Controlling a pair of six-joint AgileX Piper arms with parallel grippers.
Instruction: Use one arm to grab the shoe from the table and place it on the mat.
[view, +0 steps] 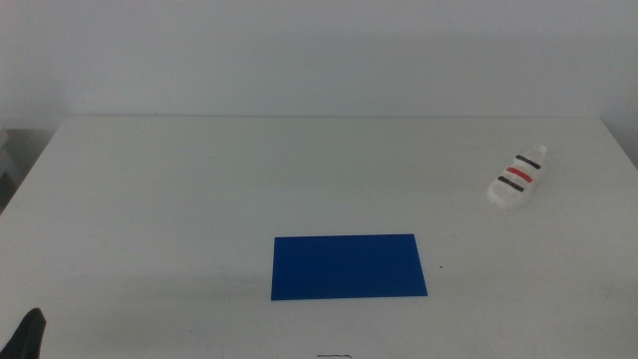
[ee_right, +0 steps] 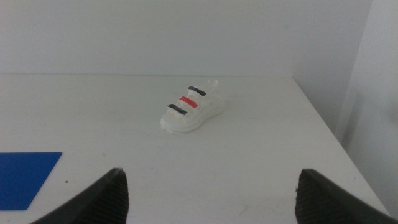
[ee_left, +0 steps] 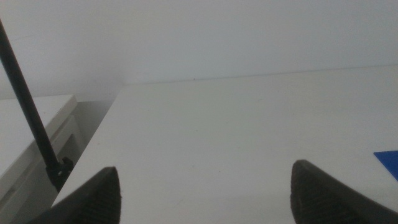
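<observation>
the left gripper (ee_left: 202,190) waits low at the table's (view: 199,189) near left corner, jaws spread wide over bare tabletop. the blue mat (view: 349,266) lies flat near the front centre. the shoe (view: 518,177) sits upright far right, well apart from the mat. the right gripper (ee_right: 208,193) faces it, jaws wide apart, touching nothing.

Mid cam high, looking fwd-down over table (view: 179,189), wrist cams low — all share mat (view: 348,266)
</observation>
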